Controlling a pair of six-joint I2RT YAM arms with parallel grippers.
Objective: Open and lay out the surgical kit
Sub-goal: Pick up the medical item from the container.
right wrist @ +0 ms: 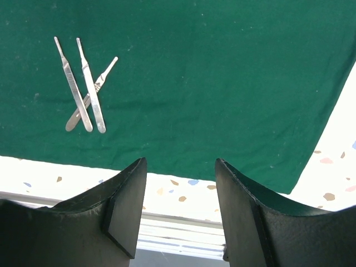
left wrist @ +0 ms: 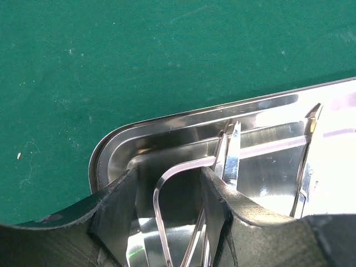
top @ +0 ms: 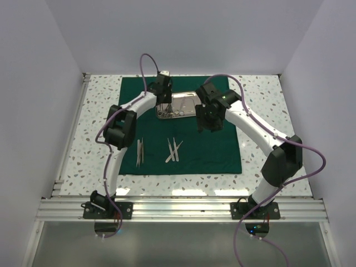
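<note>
The dark green cloth (top: 217, 150) lies spread flat on the table. The shiny steel tray (top: 186, 100) sits at its far middle, with slim instruments (top: 178, 111) in it. My left gripper (top: 163, 107) is down in the tray's left end. In the left wrist view it (left wrist: 169, 178) is open, its fingers either side of a purple cable's reflection in the tray (left wrist: 167, 119) floor, beside a slim silver instrument (left wrist: 231, 153). My right gripper (top: 208, 121) hangs open and empty over the cloth right of the tray; it (right wrist: 181, 167) looks towards the cloth's near edge.
A pair of tweezers (top: 139, 151) lies on the cloth's near left. Three slim silver handles (top: 174, 150) lie crossed at the near middle, also in the right wrist view (right wrist: 83, 89). Speckled tabletop (top: 261, 111) surrounds the cloth. White walls enclose the table.
</note>
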